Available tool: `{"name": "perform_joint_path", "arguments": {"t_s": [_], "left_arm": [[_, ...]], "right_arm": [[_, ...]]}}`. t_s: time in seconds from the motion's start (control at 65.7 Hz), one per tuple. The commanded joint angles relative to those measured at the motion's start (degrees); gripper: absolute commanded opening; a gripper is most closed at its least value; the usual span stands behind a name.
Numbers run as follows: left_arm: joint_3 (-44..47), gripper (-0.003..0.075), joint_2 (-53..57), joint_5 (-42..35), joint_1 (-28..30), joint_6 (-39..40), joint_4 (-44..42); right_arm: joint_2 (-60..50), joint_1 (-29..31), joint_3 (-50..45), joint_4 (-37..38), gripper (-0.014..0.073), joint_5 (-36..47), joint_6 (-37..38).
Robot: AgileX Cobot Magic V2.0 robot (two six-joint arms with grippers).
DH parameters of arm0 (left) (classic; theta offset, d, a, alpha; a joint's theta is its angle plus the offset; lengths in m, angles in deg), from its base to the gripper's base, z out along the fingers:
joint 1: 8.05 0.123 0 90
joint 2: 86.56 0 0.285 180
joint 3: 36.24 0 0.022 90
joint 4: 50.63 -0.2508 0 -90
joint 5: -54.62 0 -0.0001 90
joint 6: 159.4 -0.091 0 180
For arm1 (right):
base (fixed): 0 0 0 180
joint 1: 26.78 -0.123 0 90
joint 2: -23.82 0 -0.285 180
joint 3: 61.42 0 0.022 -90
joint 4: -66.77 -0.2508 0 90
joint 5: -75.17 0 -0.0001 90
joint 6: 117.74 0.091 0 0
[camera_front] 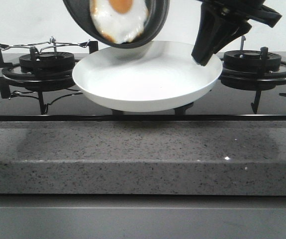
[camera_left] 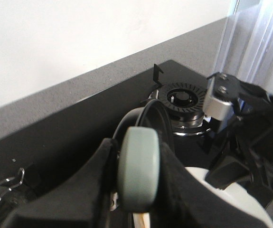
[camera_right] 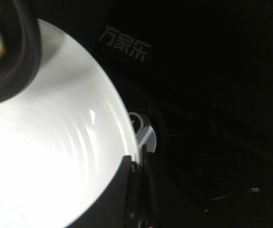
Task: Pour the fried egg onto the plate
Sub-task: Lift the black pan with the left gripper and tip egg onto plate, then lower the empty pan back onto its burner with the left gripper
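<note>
The pour looks to be underway. The frying pan (camera_front: pixel 118 25) is tipped steeply over the far side of the plate (camera_front: pixel 147 77), its open face turned toward me, and the fried egg (camera_front: pixel 119 19) clings inside it with the yolk high and the white sagging toward the lower lip. Nothing lies on the plate.

The left gripper (camera_left: pixel 136 190) is closed around the pan's pale handle (camera_left: pixel 137 168), the black fingers pressed to either side of it. The right gripper (camera_front: pixel 203 56) is clamped on the plate's rim at the right, one finger over the edge; from its wrist camera the fingers (camera_right: pixel 119 190) meet the white rim. The plate appears held just above the hob (camera_front: pixel 43 94), between the two burners, with the grey worktop (camera_front: pixel 143 159) in front.

By my reckoning the egg needs more tilt or a small shake to break free. The pan's lip should stay over the plate's middle so the egg slides down inside the rim, and the right arm must hold the plate level.
</note>
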Motion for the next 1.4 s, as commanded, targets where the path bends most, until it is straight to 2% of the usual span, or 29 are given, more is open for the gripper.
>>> {"name": "perform_joint_path", "arguments": {"t_s": [0.0,0.152,0.35,0.898,1.02,1.157,1.294,1.386], "left_arm": [[0.33,-0.002,3.49,-9.76,-3.78,0.05,-3.6],[4.64,-0.002,5.67,-16.83,-8.88,0.05,-9.52],[8.13,-0.002,7.72,-22.64,-12.41,0.05,-13.39],[8.24,-0.0019,8.11,-21.32,-11.82,0.98,-12.09],[8.24,-0.0019,8.0,-23.07,-7.89,0.98,-3.16],[8.24,-0.0019,7.67,-22.38,-0.04,0.98,10.59],[8.24,-0.0019,6.28,-17.72,9.3,0.98,20.44],[8.24,-0.0019,4.13,-10.95,15.98,0.87,27.78]], "right_arm": [[-2.82,0.16,1.29,-1.91,-0.0067,2.06,-0.39],[-2.82,0.16,1.29,-1.91,-0.0067,2.06,-0.39],[-2.82,0.16,1.29,-1.91,-0.0067,2.06,-0.39],[-2.82,0.16,1.29,-1.91,-0.0067,2.06,-0.39],[-2.82,0.16,1.29,-1.91,-0.0067,2.06,-0.39],[-2.82,0.16,1.29,-1.91,-0.0067,2.06,-0.39],[-2.82,0.16,1.29,-1.91,-0.0067,2.06,-0.39],[-2.82,0.16,1.29,-1.91,-0.0067,2.06,-0.39]]}}
